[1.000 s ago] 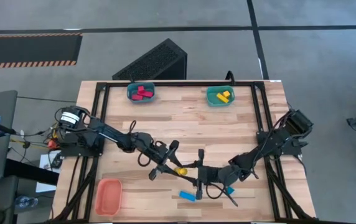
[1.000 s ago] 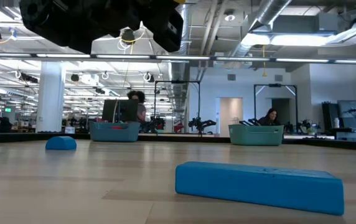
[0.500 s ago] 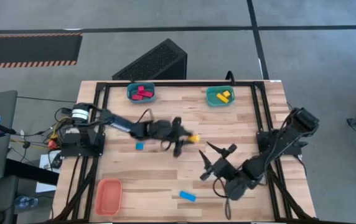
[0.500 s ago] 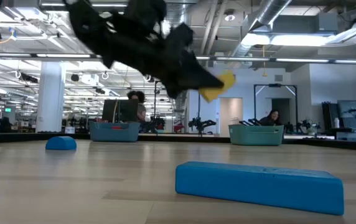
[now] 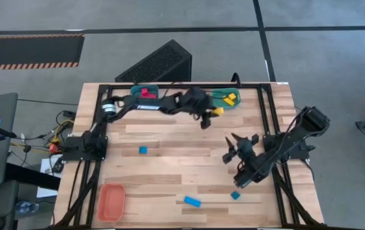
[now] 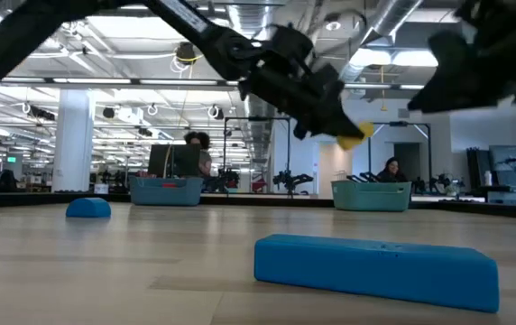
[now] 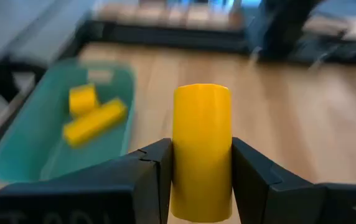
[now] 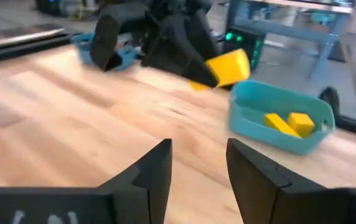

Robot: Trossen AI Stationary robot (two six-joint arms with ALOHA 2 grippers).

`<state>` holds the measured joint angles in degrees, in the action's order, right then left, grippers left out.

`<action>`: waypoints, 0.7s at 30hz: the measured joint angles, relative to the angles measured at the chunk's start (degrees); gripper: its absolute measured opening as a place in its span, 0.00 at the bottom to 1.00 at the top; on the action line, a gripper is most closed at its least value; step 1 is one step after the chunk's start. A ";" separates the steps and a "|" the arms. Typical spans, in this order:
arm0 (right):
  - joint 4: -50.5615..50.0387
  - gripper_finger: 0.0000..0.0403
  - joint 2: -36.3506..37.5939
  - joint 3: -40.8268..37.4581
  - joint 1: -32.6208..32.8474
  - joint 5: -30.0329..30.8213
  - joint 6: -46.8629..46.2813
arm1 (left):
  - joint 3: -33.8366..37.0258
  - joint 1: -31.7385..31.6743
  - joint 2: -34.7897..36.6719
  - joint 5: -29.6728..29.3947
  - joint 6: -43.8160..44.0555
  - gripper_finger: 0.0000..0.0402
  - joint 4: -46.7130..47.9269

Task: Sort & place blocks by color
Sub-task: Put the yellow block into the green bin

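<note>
My left gripper (image 5: 210, 114) reaches along the table's far edge and is shut on a yellow block (image 5: 217, 111), raised in the air beside the teal bin (image 5: 216, 100) that holds two yellow blocks (image 5: 230, 98). The low view shows the block (image 6: 353, 137) high above the table. My right gripper (image 5: 241, 142) hovers open and empty right of centre, its fingers (image 8: 156, 168) pointing toward that bin (image 8: 246, 106). Red blocks (image 5: 145, 94) lie in the other teal bin (image 5: 134, 97). Blue blocks rest flat on the table: a cube (image 5: 143, 150), a bar (image 5: 192, 202) and a small one (image 5: 235, 195). My left gripper pinches the yellow block's two opposite sides (image 7: 201, 149) between its two fingers (image 7: 156, 168). The block stands on end in the hold and sticks out past the fingertips. It is lifted clear of the table, just beside the bin's rim (image 7: 128, 93).
An orange bin (image 5: 111, 201) sits at the near left corner. A black frame (image 5: 182, 85) runs round the table's edges. The blue bar (image 6: 375, 269) lies close to the low camera, with a blue dome-shaped block (image 6: 88, 207) farther off. Bare wood spans the table's middle.
My left gripper has carried the yellow block from above the table's near middle down and toward the far edge, to beside the bin with the yellow blocks. My right gripper has drawn away from the near middle toward the right and far side, uncovering the small blue block.
</note>
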<state>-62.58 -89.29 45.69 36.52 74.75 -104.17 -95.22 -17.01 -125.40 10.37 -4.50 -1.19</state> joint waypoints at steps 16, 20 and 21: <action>-11.75 0.40 3.65 -7.45 -10.96 -10.08 -3.81 | -37.25 -6.16 -23.71 -1.66 9.65 0.33 14.43; -13.03 0.40 8.59 -8.47 -13.08 -8.42 -1.23 | -37.22 -6.41 -23.91 -5.64 8.19 0.36 14.53; -12.66 0.39 10.25 -9.08 -13.71 -8.42 0.00 | -37.22 -6.48 -23.91 -5.90 8.21 0.38 14.13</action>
<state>-75.24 -79.04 36.61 22.81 66.33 -104.17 -132.44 -23.49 -149.32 4.47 3.72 12.94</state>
